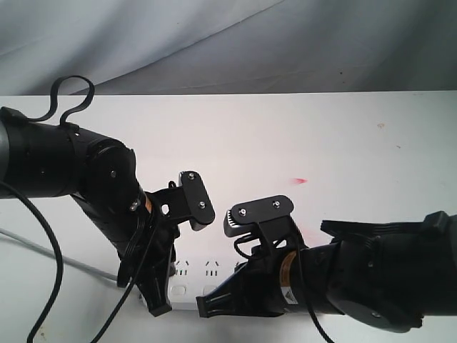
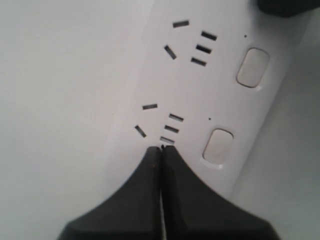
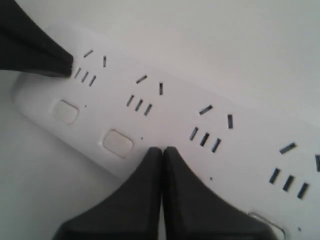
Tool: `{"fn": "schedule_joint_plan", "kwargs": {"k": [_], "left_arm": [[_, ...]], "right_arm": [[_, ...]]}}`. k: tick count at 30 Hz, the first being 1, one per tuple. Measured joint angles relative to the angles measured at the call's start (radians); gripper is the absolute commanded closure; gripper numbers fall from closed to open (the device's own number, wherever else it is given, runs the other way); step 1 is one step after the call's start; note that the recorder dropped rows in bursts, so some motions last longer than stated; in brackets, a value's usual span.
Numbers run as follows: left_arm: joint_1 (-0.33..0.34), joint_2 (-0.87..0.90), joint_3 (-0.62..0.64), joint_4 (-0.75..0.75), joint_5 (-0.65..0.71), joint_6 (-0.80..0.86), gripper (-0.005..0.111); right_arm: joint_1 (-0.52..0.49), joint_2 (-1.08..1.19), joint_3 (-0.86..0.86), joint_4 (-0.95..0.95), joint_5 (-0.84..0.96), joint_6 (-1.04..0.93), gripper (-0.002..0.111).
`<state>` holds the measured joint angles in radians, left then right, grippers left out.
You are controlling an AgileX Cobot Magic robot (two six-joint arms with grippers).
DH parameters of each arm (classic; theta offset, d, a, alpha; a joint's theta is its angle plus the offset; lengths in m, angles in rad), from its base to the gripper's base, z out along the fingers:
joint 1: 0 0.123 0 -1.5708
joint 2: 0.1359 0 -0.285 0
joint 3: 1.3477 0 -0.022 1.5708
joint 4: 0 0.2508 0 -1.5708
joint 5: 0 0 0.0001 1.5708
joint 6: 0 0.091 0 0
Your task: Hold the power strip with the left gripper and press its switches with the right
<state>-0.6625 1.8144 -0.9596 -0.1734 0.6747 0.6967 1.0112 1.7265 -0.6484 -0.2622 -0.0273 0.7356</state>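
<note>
The white power strip [image 1: 191,280] lies flat near the table's front edge, mostly hidden between the two arms. My left gripper [image 2: 161,148] is shut, its tips pressed on the power strip [image 2: 200,90] beside a socket, at the end. Two switches [image 2: 218,146] lie alongside it. My right gripper [image 3: 162,149] is shut too, its tips down on the power strip [image 3: 240,150] just past the second switch [image 3: 118,143]; its fingers cover the spot below the third socket. The left gripper [image 3: 35,45] shows at the strip's end. In the exterior view both grippers, left [image 1: 161,306] and right [image 1: 206,306], point down at the strip.
A thin grey cord [image 1: 71,262] runs off to the left across the white table [image 1: 285,136]. A small red mark [image 1: 300,181] sits mid-table. Grey cloth [image 1: 214,43] hangs behind. Both arms crowd the front edge.
</note>
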Motion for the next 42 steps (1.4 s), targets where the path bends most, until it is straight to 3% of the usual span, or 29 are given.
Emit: {"fn": "schedule_joint_plan", "kwargs": {"k": [13, 23, 34, 42], "left_arm": [[0.0, 0.0, 0.0, 0.0, 0.0, 0.0, 0.107], [0.0, -0.026, 0.002, -0.002, -0.01, -0.061, 0.107], [0.0, -0.377, 0.016, -0.002, -0.069, -0.294, 0.107], [0.0, -0.737, 0.153, -0.002, -0.111, -0.465, 0.107]], "right_arm": [[0.003, -0.241, 0.015, -0.034, 0.152, 0.0, 0.108], [0.003, -0.368, 0.018, -0.148, 0.46, 0.011, 0.108], [0.003, -0.771, 0.019, -0.153, 0.712, 0.047, 0.108], [0.004, -1.111, 0.019, -0.028, 0.859, 0.045, 0.108]]}}
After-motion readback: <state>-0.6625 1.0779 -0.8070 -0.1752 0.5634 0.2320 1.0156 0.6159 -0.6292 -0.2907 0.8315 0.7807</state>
